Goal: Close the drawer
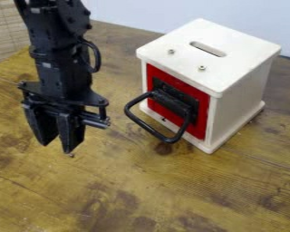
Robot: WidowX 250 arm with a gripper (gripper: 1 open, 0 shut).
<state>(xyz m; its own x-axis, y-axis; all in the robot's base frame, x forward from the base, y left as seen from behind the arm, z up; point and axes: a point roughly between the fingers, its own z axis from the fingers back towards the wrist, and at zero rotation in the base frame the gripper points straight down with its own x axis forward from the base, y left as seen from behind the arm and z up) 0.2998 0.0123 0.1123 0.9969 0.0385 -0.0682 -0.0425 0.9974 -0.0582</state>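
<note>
A white box (220, 63) stands at the right of the wooden table. Its red drawer front (174, 100) faces left and looks flush with the box. A black loop handle (154, 120) sticks out from the front toward the table. My black gripper (58, 143) hangs fingers-down to the left of the handle, well apart from it, with its tips just above the table. Its fingers (41, 127) stand slightly apart and hold nothing.
The wooden table (172, 195) is worn and stained. A woven mat or blind (8, 32) shows at the back left corner. The box top carries a slot (208, 48) and small screws.
</note>
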